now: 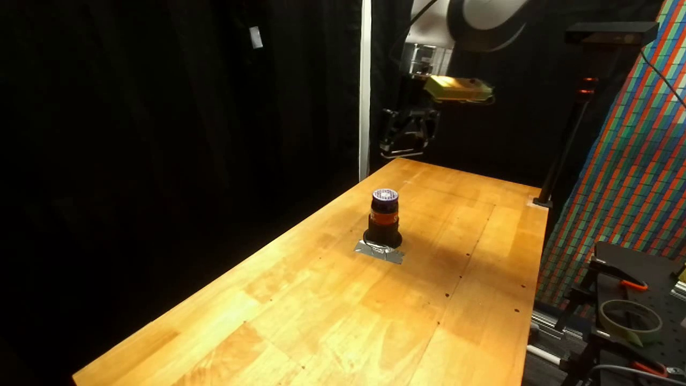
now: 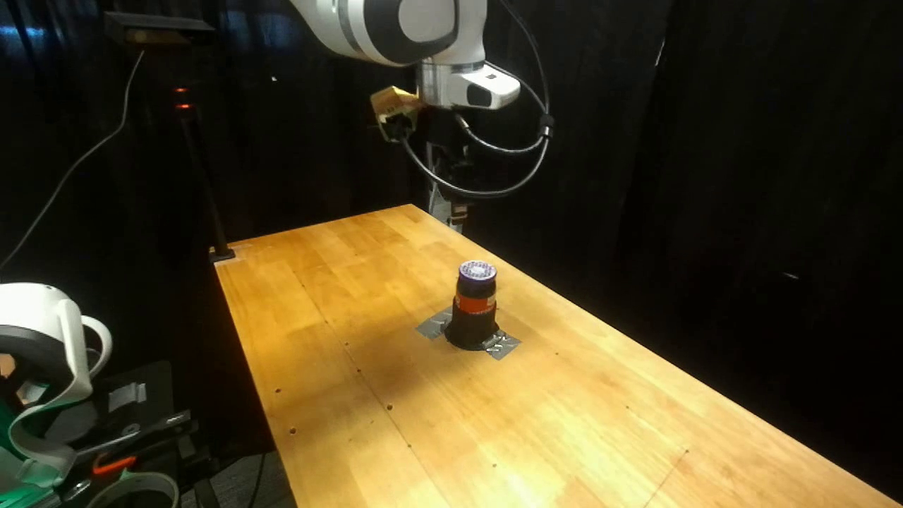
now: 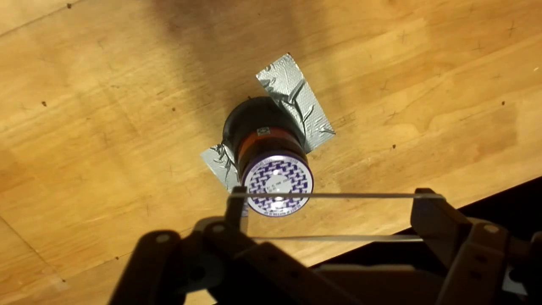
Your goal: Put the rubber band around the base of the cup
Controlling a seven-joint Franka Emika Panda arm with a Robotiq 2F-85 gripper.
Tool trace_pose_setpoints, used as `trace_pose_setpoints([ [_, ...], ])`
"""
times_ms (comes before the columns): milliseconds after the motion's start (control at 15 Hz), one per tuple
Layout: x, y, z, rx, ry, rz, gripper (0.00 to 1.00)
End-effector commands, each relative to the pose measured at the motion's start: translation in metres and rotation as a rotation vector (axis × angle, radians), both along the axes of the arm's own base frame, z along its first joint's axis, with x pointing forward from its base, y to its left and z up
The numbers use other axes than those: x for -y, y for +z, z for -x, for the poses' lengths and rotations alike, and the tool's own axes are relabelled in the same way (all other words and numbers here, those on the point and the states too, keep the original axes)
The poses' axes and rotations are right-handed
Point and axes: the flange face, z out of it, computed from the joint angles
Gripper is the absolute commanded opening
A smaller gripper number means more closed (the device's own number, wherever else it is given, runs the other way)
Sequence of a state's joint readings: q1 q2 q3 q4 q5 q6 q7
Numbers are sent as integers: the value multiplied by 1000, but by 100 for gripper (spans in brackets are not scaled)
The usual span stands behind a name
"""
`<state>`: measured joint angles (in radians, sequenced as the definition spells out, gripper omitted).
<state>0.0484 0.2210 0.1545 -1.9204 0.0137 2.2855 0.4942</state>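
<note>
The cup (image 1: 384, 221) is a short dark cylinder with an orange-red band and a white-purple patterned top. It stands upright on the wooden table in both exterior views (image 2: 474, 310). In the wrist view the cup (image 3: 279, 173) lies beyond the left finger. My gripper (image 3: 332, 195) is open, with the pale rubber band (image 3: 364, 195) stretched around both fingers as two strands. The front strand crosses over the cup's top in the picture. In an exterior view the gripper (image 1: 403, 152) hangs above and beyond the table's far edge, apart from the cup. Its fingers are hard to make out in an exterior view (image 2: 458, 212).
Silver tape (image 3: 298, 101) lies at the cup's base on two sides. The wooden table (image 1: 321, 321) has a dark stand (image 1: 563, 145) at its far corner. A side cart (image 1: 643, 289) holds a tape roll (image 1: 629, 321). A cable (image 2: 494, 192) loops from the arm.
</note>
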Motion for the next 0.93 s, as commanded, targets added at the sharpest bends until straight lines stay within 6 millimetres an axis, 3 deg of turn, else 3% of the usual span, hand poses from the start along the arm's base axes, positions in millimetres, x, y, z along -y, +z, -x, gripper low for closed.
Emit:
trace_pose_setpoints([
  [0,7,-21,-48,3,-9,-7,100],
  [467,33,-85,-91,-36,-87,3,100],
  [867,34,-129,-106,-91,-102,11,100],
])
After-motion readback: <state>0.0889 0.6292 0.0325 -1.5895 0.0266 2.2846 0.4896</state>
